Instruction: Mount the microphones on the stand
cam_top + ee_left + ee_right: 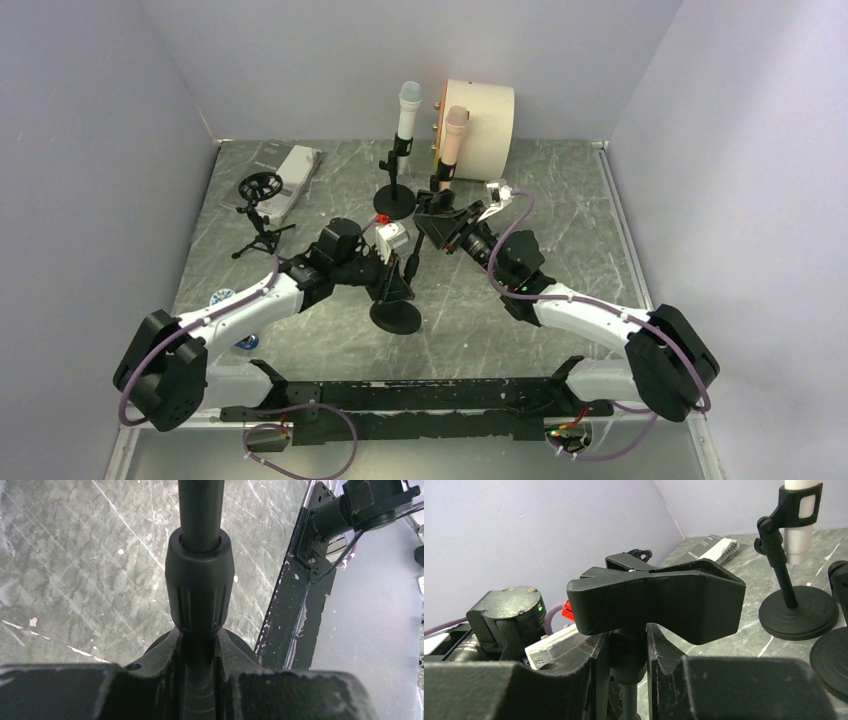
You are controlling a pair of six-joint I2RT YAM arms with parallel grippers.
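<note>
Lavender walls (pixel 100 120) close in a grey marbled table (pixel 560 200). At its far left lies a booklet (pixel 290 168), and just in front of it stands a small tripod (pixel 262 205) with a round ring on top.

Next comes the left gripper (pixel 200 647), reaching in from the near left. It is closed on the black pole (pixel 201 510) of a stand, its fingers pinching the pole just below a ribbed collar (pixel 200 580). The stand's round base (pixel 395 318) is held tilted just off the table near the middle, in front of the other stands.

Behind it, toward the back wall, the white mic (pixel 408 115) stands upright, head up, clipped into a second stand (pixel 396 195) whose round base rests flat on the table. Just to its right the peach mic (pixel 453 140) is also upright in a clip, its base partly hidden behind the right arm. A cream drum (pixel 485 120) lies on its side behind the peach mic, against the back wall.

The right gripper (pixel 626 647) comes in from the near right, in front of the two mics. Its fingers are clamped on the neck under an empty black clip (pixel 664 600), which sits just above them. The left arm's wrist shows close behind that clip, and the clip tops the same pole that the left gripper holds.
</note>
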